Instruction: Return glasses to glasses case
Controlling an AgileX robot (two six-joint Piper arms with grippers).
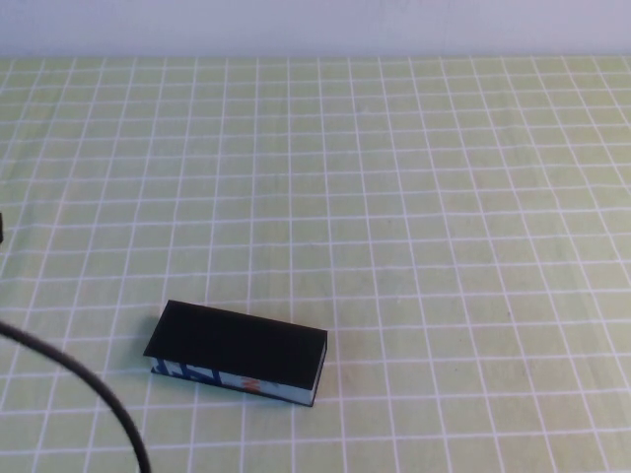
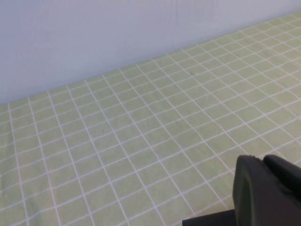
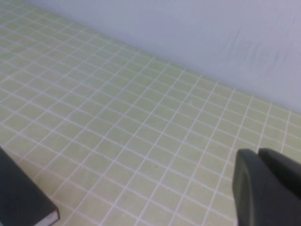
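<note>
Counter [image 1: 414, 197]: green checked cloth, bare from 9 through 3 o'clock up to the far wall. Glasses case [image 1: 237, 352]: lid down, at 7 o'clock near the front edge. Left gripper [image 2: 265, 193] and right gripper [image 3: 265, 188]: above open cloth, apart from the case; both shut on nothing.

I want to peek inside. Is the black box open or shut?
Shut. The glasses case lies flat with its lid down; no inside shows. Left gripper and right gripper are away from it.
</note>
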